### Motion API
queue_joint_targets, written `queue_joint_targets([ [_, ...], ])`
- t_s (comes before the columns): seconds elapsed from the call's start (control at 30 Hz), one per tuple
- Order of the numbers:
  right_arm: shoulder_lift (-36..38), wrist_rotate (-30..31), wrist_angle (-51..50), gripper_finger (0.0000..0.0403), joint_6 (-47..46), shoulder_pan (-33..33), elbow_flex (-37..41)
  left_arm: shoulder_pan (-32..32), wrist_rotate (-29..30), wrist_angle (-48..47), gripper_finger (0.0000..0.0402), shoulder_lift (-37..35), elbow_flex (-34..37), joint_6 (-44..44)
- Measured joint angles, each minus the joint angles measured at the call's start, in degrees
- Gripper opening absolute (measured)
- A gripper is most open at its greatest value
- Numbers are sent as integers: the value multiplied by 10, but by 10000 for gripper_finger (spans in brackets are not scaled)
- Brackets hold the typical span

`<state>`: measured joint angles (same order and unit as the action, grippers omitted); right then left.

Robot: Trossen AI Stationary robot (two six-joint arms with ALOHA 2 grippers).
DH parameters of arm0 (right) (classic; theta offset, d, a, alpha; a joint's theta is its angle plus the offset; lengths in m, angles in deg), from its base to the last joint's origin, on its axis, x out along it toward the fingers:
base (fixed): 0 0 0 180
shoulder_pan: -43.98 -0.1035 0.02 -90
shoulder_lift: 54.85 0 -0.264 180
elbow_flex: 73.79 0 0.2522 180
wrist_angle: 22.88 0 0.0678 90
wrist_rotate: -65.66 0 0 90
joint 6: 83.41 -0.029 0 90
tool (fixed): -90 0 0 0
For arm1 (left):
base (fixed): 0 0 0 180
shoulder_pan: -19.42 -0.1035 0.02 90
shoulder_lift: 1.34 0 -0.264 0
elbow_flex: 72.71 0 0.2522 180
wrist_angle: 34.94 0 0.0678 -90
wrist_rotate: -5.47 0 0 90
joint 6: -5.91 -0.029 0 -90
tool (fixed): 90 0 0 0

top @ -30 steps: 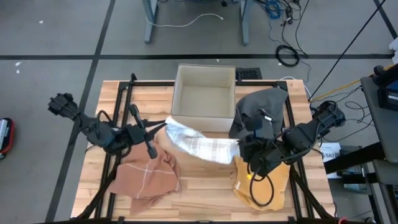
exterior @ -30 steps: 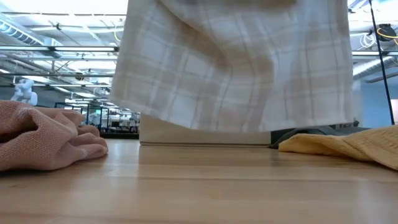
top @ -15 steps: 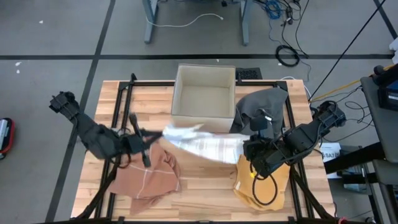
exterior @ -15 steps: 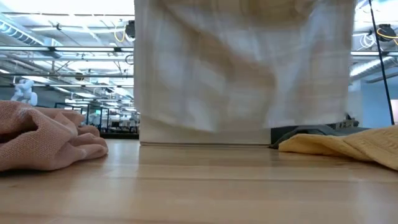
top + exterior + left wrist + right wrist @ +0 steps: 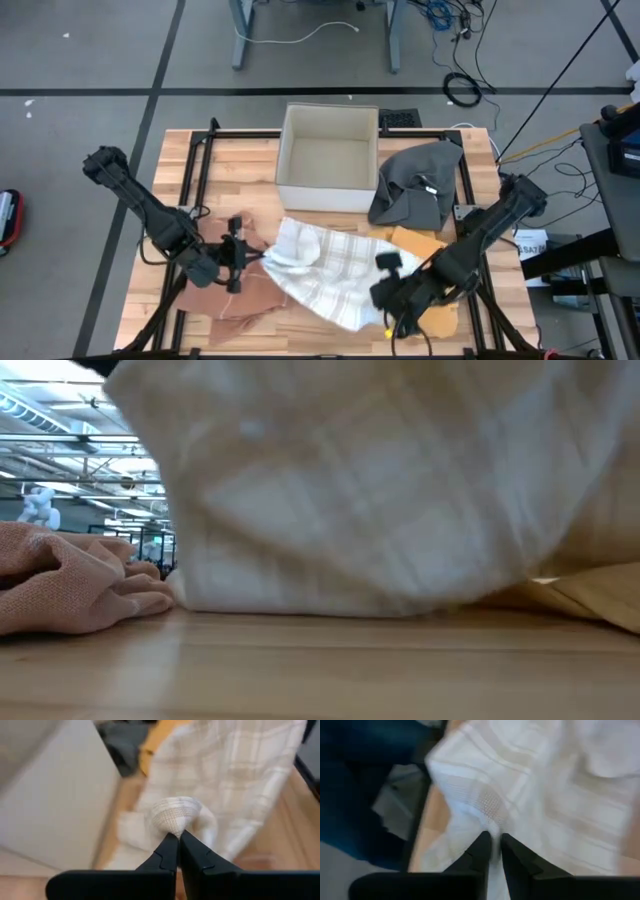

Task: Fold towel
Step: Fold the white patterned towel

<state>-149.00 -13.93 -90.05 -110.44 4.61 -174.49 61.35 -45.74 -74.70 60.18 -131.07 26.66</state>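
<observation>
Wooden worktop [image 5: 330,335]: my left gripper [image 5: 176,839] and right gripper [image 5: 492,840] each pinch the plaid towel [image 5: 325,270]. Risk: it drags the neighbouring pink cloth [image 5: 215,300].

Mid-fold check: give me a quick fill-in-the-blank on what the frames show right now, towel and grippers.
1. The left gripper is shut on a bunched corner of the ____ towel.
2. The open box on the table holds ____.
3. Beside the box lies a ____ cloth.
4. The right gripper pinches the ____.

Missing words: plaid; nothing; grey; towel
</observation>
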Motion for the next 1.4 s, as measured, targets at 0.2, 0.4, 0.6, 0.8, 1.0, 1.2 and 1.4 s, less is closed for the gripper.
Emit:
queue_joint_targets([
  [0.2,-59,-34,135,84,-13,-19,39,52,-71,38,17,0,27,24],
  [0.4,-91,-15,161,136,-21,-24,39,90,-116,47,31,0,28,44],
  [0.6,-105,11,144,150,-44,-23,39,112,-126,3,61,0,28,82],
  [0.8,-114,-14,182,147,-70,-37,39,123,-126,-67,76,0,28,122],
  [1.0,-141,-15,243,144,-62,-51,39,127,-124,-48,78,0,28,103],
  [1.2,-184,-15,264,144,-61,-53,39,126,-122,-119,78,0,28,171],
  [1.4,-202,12,262,144,9,-38,39,123,-103,-144,78,0,28,167],
])
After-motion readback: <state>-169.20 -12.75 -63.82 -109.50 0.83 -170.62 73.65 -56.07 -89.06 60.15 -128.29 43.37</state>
